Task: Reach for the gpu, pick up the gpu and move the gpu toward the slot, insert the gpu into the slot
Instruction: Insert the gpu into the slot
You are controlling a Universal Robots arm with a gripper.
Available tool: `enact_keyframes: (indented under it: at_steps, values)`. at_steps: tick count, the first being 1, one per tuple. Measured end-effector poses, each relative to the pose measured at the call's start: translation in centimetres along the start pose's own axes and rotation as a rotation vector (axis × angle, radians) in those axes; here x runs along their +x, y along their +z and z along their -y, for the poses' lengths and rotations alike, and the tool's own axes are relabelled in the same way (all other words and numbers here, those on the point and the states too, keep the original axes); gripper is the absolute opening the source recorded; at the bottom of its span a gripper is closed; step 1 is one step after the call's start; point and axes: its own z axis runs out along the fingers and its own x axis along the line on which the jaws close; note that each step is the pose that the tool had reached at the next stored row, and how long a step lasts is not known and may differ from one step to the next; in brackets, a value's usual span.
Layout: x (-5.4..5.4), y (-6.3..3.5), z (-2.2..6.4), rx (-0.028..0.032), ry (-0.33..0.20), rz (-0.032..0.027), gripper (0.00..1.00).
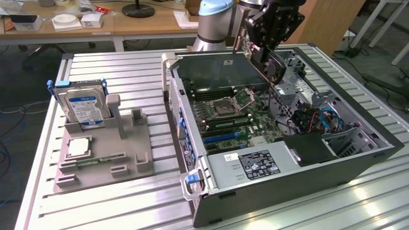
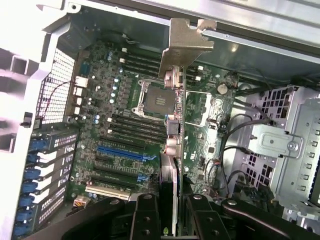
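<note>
While our black gripper is pinching the gpu, a thin dark circuit card with a silver metal bracket, we are holding it on edge above the green motherboard inside the open grey computer case

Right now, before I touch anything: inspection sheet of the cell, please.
Surface: slatted metal table, carrying an open PC case and a grey fixture tray.
Job's things: gpu held above the motherboard, not seated; slot, black, beside the blue one, empty.
Clutter: hard drive standing in the tray; memory stick lying in it.
Grippers: gripper shut on the gpu.
Cables: blue and red leads inside the case.
Surroundings: wooden desk behind the table.
</note>
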Motion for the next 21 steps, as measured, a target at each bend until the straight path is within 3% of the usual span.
enact_keyframes:
  at_steps: [21]
  values:
    - [0.02, 0.0, 0.11, -0.0024, -0.117, -0.0037, 0.27]
